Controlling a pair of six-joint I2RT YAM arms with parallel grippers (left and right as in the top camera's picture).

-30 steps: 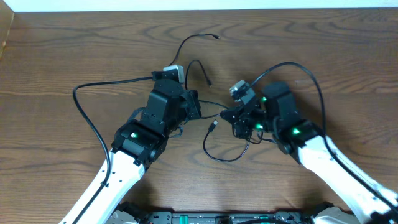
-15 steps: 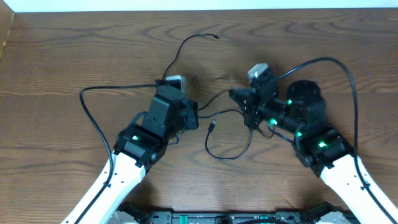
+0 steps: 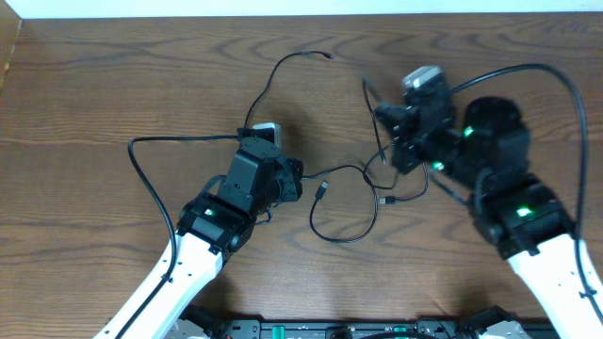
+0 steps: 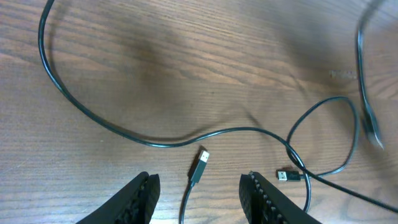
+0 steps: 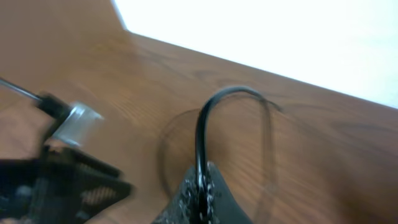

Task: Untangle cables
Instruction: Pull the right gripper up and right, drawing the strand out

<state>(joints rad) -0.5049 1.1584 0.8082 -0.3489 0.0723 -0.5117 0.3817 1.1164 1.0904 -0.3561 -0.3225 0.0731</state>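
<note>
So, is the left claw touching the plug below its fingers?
Apart. Left wrist view shows a clear gap between the plug and each finger of the open left claw.

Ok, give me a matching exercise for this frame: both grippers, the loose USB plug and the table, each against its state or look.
Things:
1. left gripper
2. right gripper
3. USB plug
4. table

States:
A. brown wood grain
B. shut on a black cable
C. open, holding nothing
D. lying loose on the wood, below open fingers

Pairs: 1-C, 2-B, 3-D, 4-A
</note>
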